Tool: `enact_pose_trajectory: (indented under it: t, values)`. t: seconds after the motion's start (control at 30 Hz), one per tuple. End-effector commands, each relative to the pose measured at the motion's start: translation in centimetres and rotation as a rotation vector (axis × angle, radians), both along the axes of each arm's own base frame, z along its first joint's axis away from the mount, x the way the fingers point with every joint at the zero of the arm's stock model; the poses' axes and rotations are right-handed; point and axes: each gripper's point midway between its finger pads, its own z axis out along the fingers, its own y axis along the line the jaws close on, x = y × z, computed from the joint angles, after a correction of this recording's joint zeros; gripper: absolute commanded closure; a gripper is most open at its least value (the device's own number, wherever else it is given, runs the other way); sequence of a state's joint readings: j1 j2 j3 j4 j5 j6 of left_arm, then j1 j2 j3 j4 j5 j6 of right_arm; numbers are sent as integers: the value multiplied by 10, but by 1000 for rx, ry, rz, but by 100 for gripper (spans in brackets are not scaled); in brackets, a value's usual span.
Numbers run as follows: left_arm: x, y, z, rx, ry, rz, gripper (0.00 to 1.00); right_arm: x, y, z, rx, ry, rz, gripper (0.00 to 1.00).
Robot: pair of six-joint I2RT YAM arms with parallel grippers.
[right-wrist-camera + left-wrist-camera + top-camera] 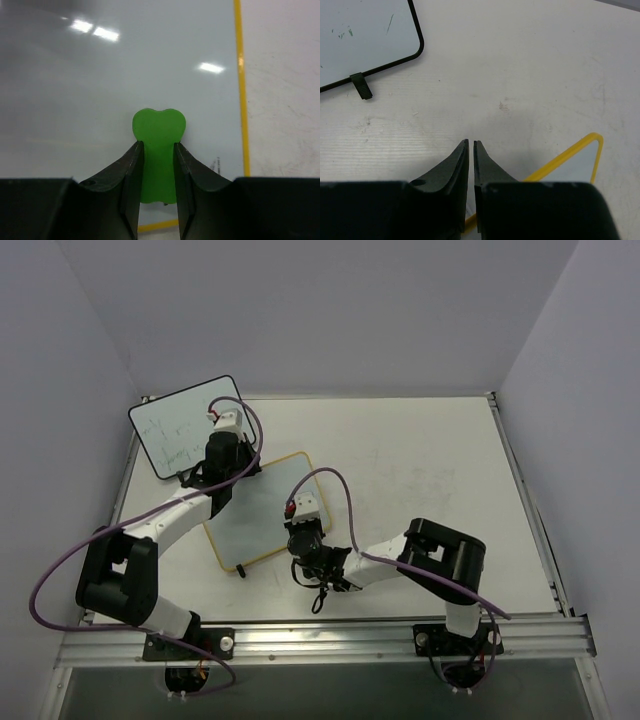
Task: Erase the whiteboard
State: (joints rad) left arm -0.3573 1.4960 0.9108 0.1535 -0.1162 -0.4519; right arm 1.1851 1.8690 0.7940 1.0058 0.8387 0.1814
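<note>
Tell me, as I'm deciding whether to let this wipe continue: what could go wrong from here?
1. The right gripper pinches the green eraser by its lower part only; pressing on the whiteboard may twist it loose.
2. The left gripper is shut on nothing beside the whiteboard, so it could slide.
3. A small dark mark sits close to the yellow frame and might be missed.

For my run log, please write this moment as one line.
right gripper: shut on green eraser, over whiteboard | left gripper: shut, empty, over table | whiteboard: small mark near yellow frame
</note>
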Motion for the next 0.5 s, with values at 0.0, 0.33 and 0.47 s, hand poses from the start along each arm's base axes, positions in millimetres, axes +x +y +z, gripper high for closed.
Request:
enact_pose_trajectory:
  t: [0.0,0.33,0.47]
  values:
    - [-9,-2,-8,1,29,-24,84,-10,30,2,17,8,84,100]
    - [-10,-2,-8,1,27,-24,84,-19,53,-1,23,17,117,100]
    - [-10,-1,-9,5,29,-21,84,-8,36,-3,18,28,56,100]
